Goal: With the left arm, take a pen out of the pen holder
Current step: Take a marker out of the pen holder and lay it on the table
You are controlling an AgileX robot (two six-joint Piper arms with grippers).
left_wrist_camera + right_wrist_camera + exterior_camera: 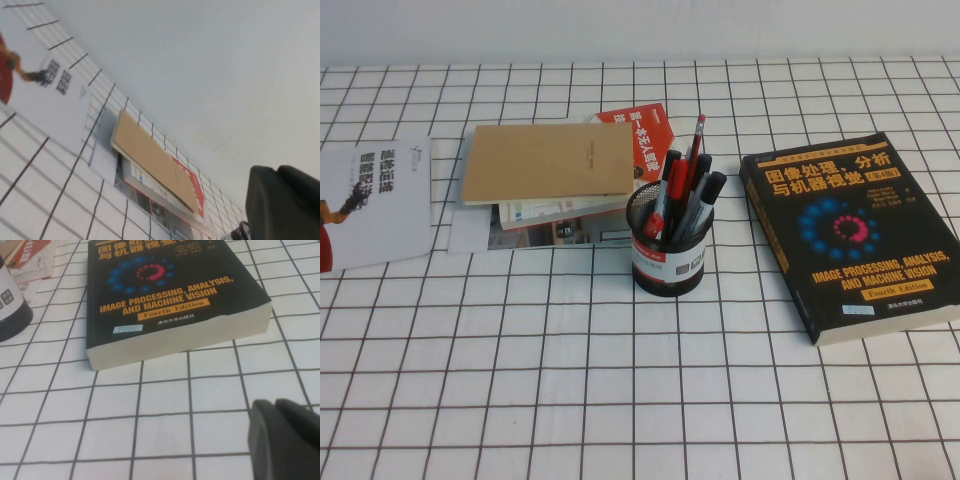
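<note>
1. Found pen holder (pixel 669 262), a black mesh cup with a red-and-white label, upright on the checked cloth (pixel 620 400) near the table's middle.
2. Counted several pens (pixel 685 195) inside it, black and red, all leaning toward the far right rim; tallest is a thin red one. None lifted out yet.
3. Noted thick black book (pixel 855 235) lying flat to the right of the holder, near but not touching. Yellow English title legible on the cover.
4. Noted stack beyond and left of the holder: tan notebook (pixel 550 162) on top, red book (pixel 645 128) and other printed sheets poking out beneath. Near corner of stack just behind the holder; contact cannot be told.
5. Noted white leaflet (pixel 370 200) with red and black print, flat at the left edge of the table, beside the stack.
6. Located left gripper (pixel 280 200) in the left wrist view: dark bulk at the frame's corner, closed tight, gripping nothing, above the cloth with leaflet and tan notebook ahead of it. Well apart from the pens.
7. Located right gripper (pixel 282 440) in the right wrist view: dark shape over bare cloth, just short of the black book's near corner, holder's base off to one side. Wide or narrow: cannot tell.
</note>
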